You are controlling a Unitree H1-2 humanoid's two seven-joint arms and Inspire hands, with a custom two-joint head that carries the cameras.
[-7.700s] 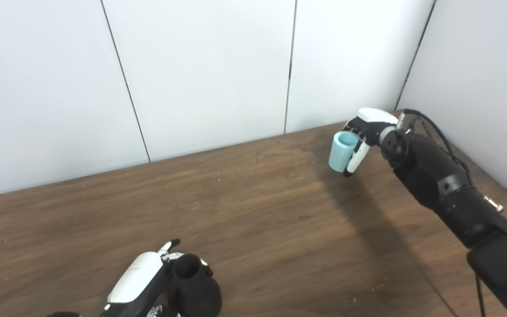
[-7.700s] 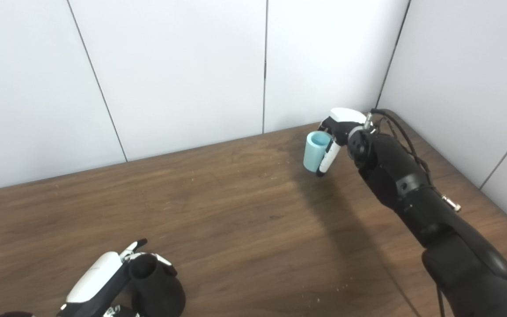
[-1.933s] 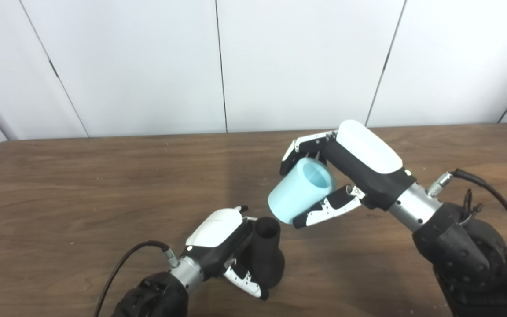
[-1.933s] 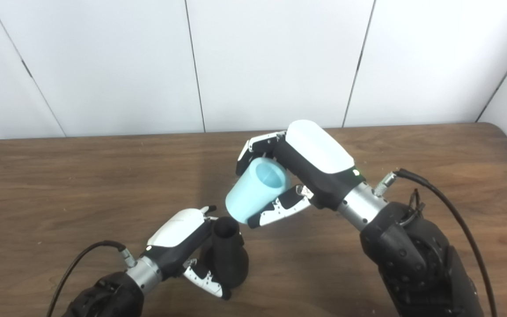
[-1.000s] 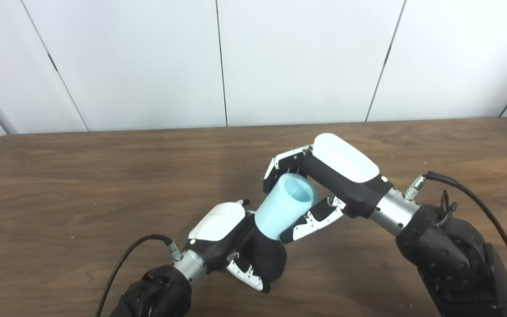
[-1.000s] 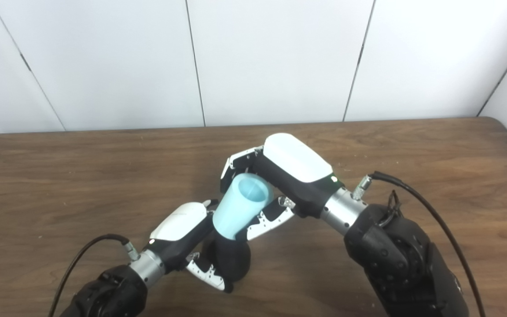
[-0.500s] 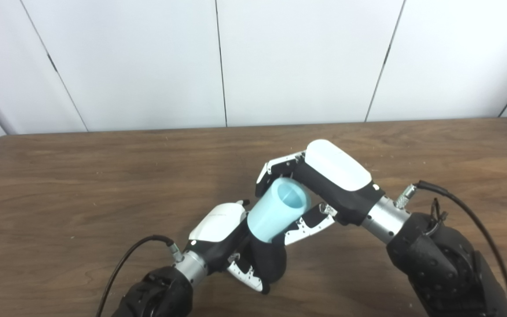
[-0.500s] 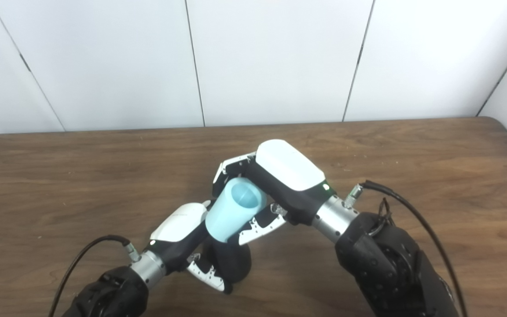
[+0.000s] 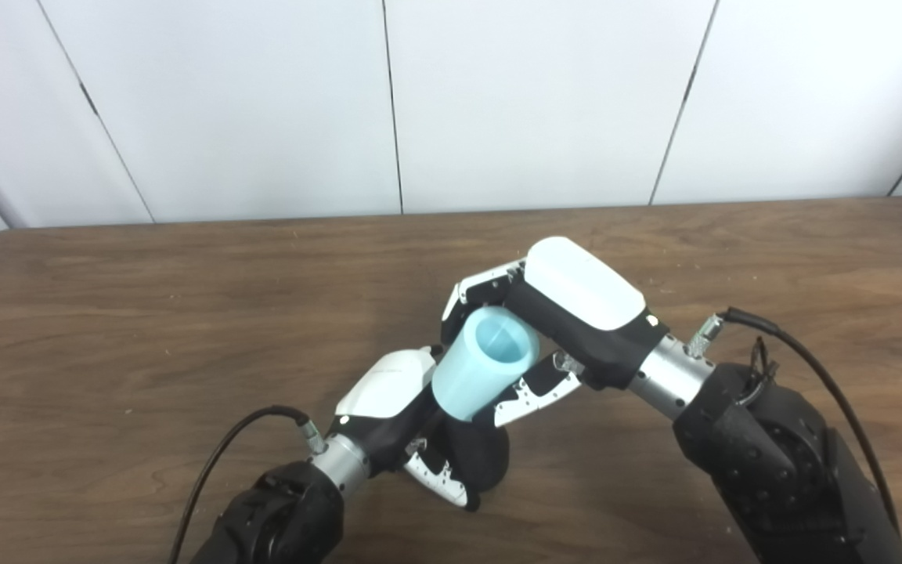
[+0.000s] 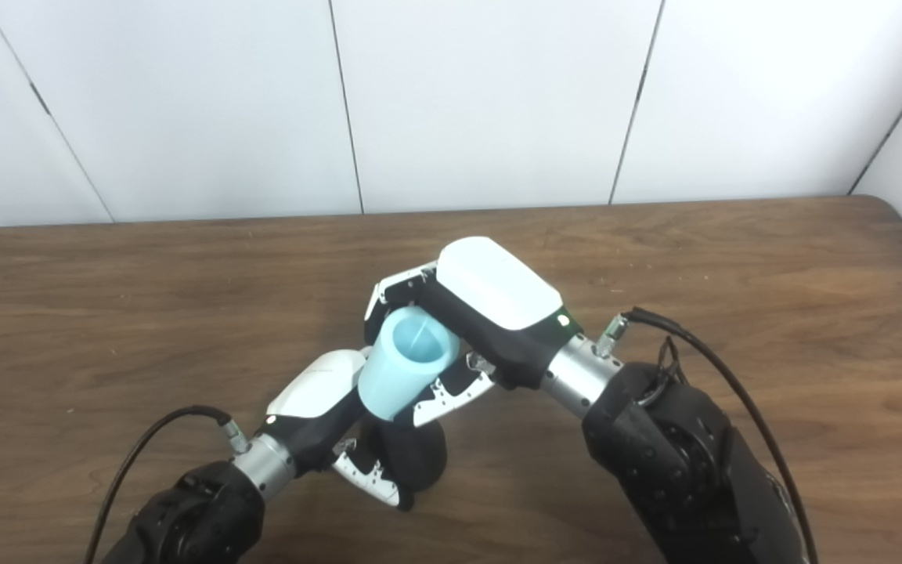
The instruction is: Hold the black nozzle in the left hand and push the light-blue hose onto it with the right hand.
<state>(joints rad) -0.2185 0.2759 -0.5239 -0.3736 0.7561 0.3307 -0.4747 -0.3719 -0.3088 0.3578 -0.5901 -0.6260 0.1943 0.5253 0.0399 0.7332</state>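
While seated: light-blue hose (image 9: 485, 370) covers black nozzle (image 9: 480, 462) neck
Left hand (image 9: 395, 407): grasping nozzle
Right hand (image 9: 557, 321): grasping hose
Left: final push, by judgement

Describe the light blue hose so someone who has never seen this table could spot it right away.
Look to the middle of the brown wooden table, where the two robot arms meet. The light-blue hose is the short open tube gripped in the right hand, tilted over the black nozzle in the left hand. It is the only pale blue thing there.

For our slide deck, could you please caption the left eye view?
Right hand seats light-blue hose over black nozzle held by left hand.
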